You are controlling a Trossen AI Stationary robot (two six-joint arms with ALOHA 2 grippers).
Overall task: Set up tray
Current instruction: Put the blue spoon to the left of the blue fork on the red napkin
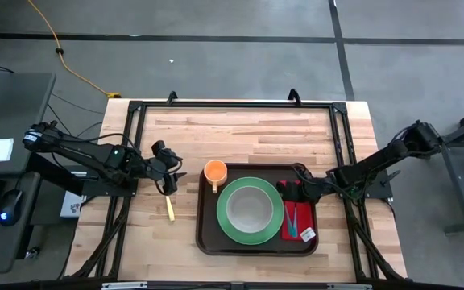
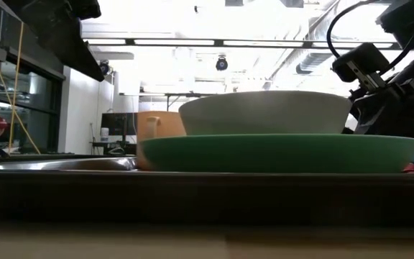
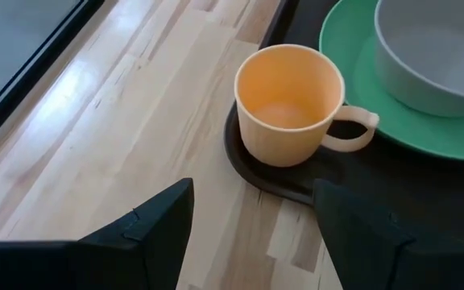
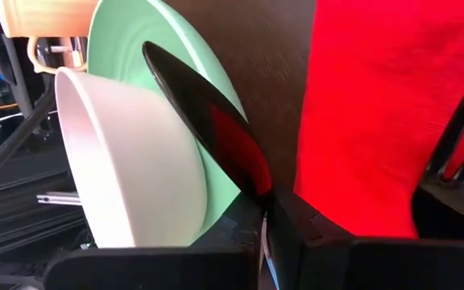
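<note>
Dark-brown rectangular plastic tray [image 1: 258, 246] sits centre-right on wooden worktop [image 1: 240, 133]. Already loaded: round green plate [image 1: 250, 234] with grey bowl [image 1: 250, 209], orange plastic cup [image 1: 215, 171] at corner, red napkin [image 1: 298, 221] along right side, likely cutlery spot. Right hand [image 1: 291, 192] over tray's right part above napkin, fingers pressed together pinching teal-handled knife [image 4: 216, 133], probably for laying on napkin. Left hand [image 1: 167, 167] spread, empty, off tray just beside cup corner. Yellow utensil [image 1: 169, 208] lies on worktop, left of tray.
</note>
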